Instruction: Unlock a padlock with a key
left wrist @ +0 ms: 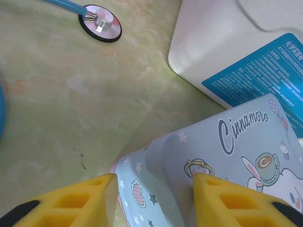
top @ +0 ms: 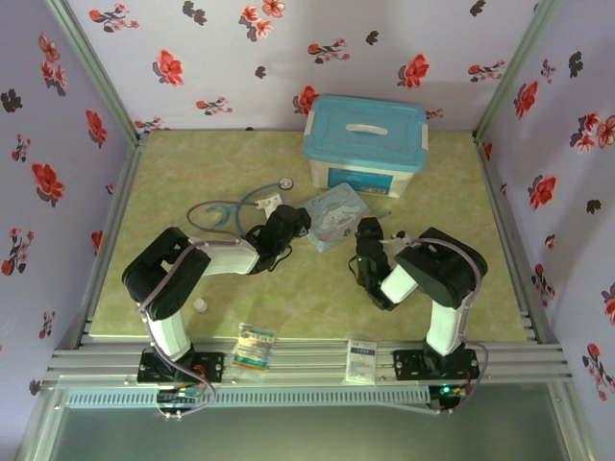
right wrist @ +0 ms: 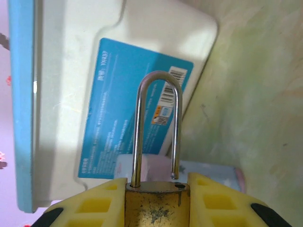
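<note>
1. The padlock sits upright in the right end effector, its brass body pinched between the two yellow fingers and its shackle standing up above them, raised off the desk
2. It is likely hard, dense for its size and smooth-sided, so it could twist or slip under a sideways push. The flat faces of the body are the place to hold it, as they are held now, which leaves the shackle free to swing
3. The brass is scuffed but looks sturdy. The thin key is the delicate partner and would bend if forced in at an angle
4. The shackle's right leg seems to end just above the body, but whether it is seated or sprung I cannot tell
5. The keyhole is hidden below the fingers, and where the key lies cannot be made out
6. The left end effector is partly open with nothing between its fingers, hovering over the cartoon tin
7. Further out stand the white box with its blue lid, cut off at the edge of the wrist views, and the stethoscope head
</note>
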{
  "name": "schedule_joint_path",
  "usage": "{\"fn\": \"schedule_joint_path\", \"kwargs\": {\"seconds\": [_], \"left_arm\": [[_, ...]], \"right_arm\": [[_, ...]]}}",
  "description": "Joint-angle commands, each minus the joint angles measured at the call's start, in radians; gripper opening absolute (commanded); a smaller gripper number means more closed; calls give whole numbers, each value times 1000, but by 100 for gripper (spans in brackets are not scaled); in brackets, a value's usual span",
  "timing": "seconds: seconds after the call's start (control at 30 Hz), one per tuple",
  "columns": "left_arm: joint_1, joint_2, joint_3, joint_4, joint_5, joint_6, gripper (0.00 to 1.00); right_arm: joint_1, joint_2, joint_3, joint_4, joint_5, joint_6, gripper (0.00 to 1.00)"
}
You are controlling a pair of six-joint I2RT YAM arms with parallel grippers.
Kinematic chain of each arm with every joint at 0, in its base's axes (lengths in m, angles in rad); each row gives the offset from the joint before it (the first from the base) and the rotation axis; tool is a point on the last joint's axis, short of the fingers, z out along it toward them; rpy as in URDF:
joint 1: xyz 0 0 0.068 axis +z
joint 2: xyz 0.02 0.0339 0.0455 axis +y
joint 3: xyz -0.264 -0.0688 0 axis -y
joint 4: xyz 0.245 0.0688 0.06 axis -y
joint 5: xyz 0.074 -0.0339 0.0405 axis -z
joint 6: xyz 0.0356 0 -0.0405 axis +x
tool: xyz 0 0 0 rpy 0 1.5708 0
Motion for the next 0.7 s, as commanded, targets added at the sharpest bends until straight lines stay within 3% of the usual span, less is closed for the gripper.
{"fn": "schedule_joint_path", "kwargs": {"seconds": [0.0,0.1,0.2,0.27,0.37,0.5,0.67], "left_arm": [[35,32,-31,-236,-45,54,45],[51,35,-7,-249,-32,78,45],[78,46,34,-267,-8,110,45],[98,60,69,-295,3,132,46],[124,84,108,-311,15,166,46],[148,101,155,-340,23,198,46],[156,56,165,-355,29,222,47]], "right_arm": [[-70,-70,-48,-133,-178,-78,5],[-158,-221,-45,-389,-408,-182,5],[-180,-418,18,-819,-506,-365,5],[-194,-512,54,-1010,-565,-482,5],[-251,-595,79,-1174,-720,-574,5],[-318,-545,145,-1311,-992,-669,5],[-315,-490,187,-1401,-1065,-752,5]]}}
